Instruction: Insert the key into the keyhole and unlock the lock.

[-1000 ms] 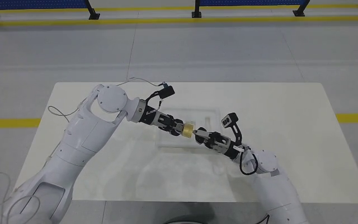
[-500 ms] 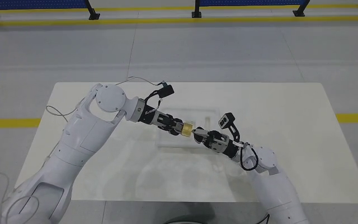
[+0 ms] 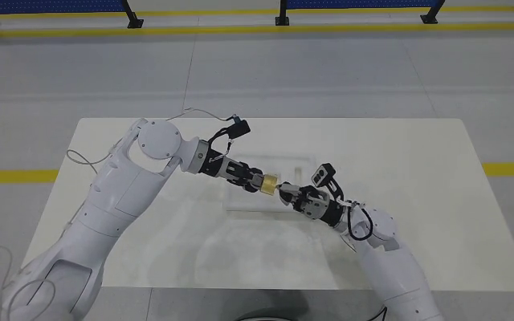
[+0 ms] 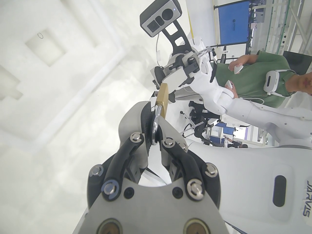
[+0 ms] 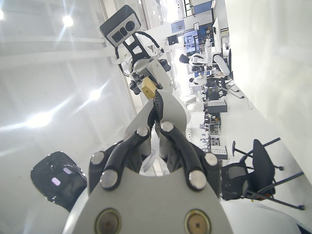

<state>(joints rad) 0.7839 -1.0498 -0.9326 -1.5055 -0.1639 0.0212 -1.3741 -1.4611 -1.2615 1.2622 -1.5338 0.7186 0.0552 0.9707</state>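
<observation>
A brass padlock (image 3: 267,184) hangs in the air over the white foam tray (image 3: 238,202), near the table's middle. My left gripper (image 3: 255,179) is shut on its silver shackle (image 4: 156,120), and the brass body (image 4: 162,98) sticks out past the fingertips. My right gripper (image 3: 286,191) faces it from the other side, fingertips against the lock's bottom end (image 5: 148,89). The right fingers (image 5: 158,103) are pressed together on the key, which is almost wholly hidden between them. I cannot see whether the key is in the keyhole.
The foam tray (image 4: 48,49) has several rectangular recesses and a raised rim, and lies under both grippers. The white table (image 3: 418,160) spreads wide on both sides. Each wrist carries a black camera on a stalk (image 3: 324,172).
My right gripper has moved only slightly, staying close to the padlock. The left gripper and padlock have shifted only slightly.
</observation>
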